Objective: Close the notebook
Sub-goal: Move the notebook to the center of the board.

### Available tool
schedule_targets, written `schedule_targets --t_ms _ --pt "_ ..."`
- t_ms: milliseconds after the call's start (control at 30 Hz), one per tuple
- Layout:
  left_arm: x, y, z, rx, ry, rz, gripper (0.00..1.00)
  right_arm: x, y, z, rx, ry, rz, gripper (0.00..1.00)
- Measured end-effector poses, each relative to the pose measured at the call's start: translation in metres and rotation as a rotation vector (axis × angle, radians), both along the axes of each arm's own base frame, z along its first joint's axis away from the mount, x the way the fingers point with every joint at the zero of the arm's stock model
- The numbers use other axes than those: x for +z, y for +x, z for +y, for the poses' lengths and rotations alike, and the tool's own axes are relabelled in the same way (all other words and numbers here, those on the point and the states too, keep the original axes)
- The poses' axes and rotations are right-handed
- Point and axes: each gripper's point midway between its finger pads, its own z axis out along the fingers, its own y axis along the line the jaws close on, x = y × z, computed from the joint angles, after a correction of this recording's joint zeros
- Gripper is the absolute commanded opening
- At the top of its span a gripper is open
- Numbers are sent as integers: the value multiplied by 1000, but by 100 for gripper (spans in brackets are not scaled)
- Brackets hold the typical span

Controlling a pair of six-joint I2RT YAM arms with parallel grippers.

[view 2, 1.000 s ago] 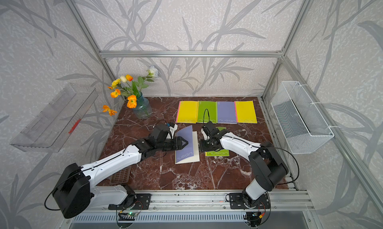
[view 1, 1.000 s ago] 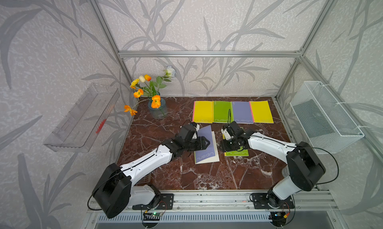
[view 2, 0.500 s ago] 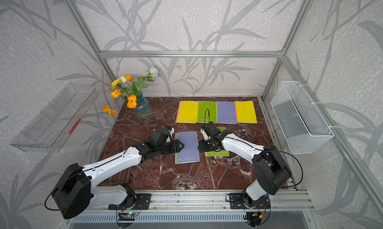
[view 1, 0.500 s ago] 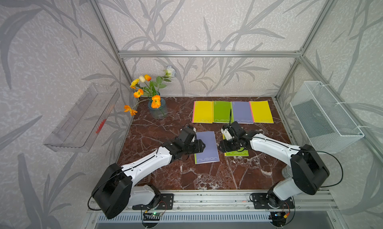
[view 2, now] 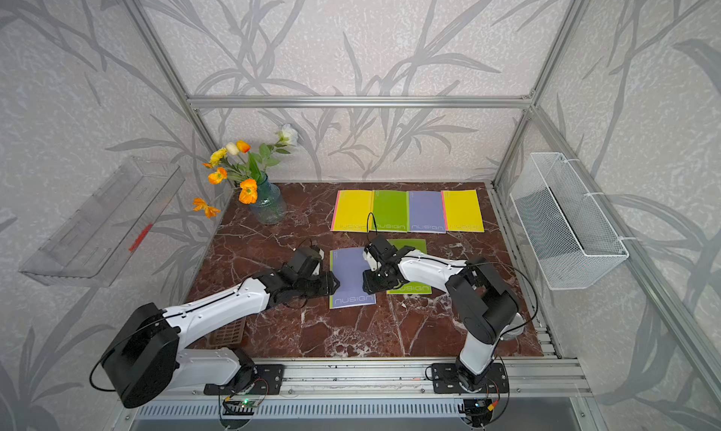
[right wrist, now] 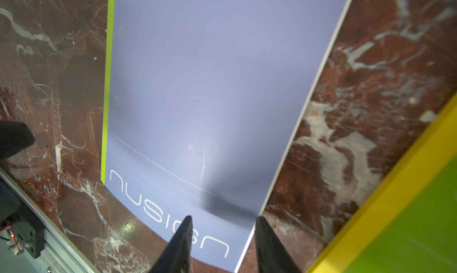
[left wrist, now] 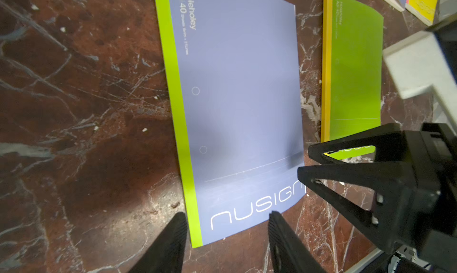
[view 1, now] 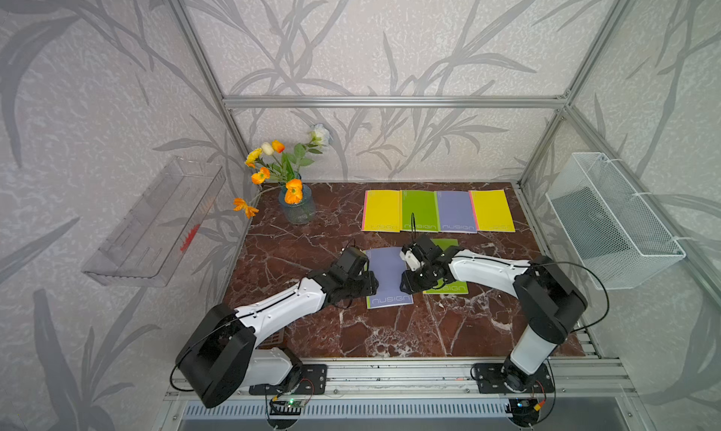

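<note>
Marble tabletop (view 1: pixel 390 331) carries the purple notebook (view 1: pixel 388 273), closed flat; my left fingers (left wrist: pixel 170 242) and right fingers (right wrist: pixel 181 247) stand parted at its left and right edges, grasping nothing.

Smooth satin card notebook (left wrist: pixel 244 98) cover, glossy veined marble table (view 1: pixel 308 253), clear plastic tray (view 1: pixel 156 222), white wire-mesh basket (view 1: pixel 624 230), glass vase (view 1: pixel 298 213); matt aluminium frame (view 1: pixel 390 102)
</note>
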Motion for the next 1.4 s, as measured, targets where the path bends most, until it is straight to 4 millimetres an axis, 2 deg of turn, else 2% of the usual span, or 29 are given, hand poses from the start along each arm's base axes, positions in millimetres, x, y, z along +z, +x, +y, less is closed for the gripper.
schedule_targets --t_ms 233,667,1033,1400 --pt "-22 -4 2 -2 43 61 50 -1 1 12 26 -4 -8 41" --pt "-45 -7 -4 -22 47 122 47 -9 6 18 26 -44 -2 37" --pt "-45 -1 -8 -23 28 115 47 -9 9 16 14 -61 -9 38" --pt "-44 18 -11 -36 31 108 46 -9 21 14 -12 -77 -11 38"
